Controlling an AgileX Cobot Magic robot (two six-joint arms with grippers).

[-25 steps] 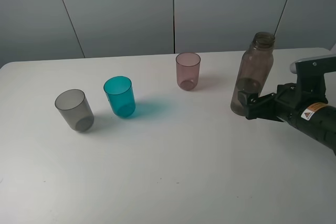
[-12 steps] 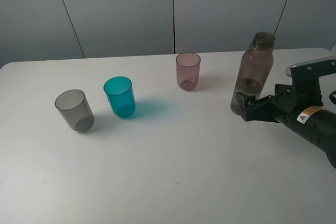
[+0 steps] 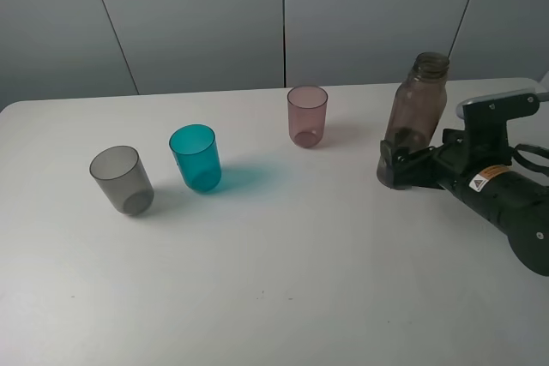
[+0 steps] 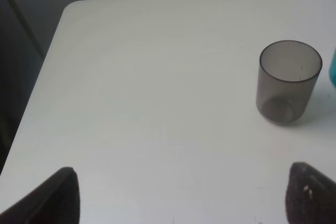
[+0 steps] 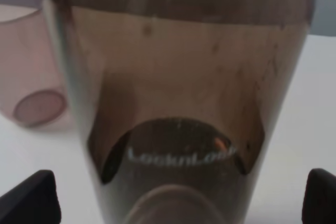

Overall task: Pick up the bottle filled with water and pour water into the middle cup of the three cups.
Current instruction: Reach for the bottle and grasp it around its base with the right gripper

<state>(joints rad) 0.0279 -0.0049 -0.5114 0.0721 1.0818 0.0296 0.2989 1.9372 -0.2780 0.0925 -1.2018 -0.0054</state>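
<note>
The near part of the tabletop is bare from side to side, a broad lane for either arm. Farther back, the grey cup and the middle cup stand near each other with a narrow gap; a wider gap separates the middle cup from the pinkish cup. Open surface lies between that cup and the bottle, whose base sits between the spread fingers of the right gripper, with slim clearance on each side
</note>
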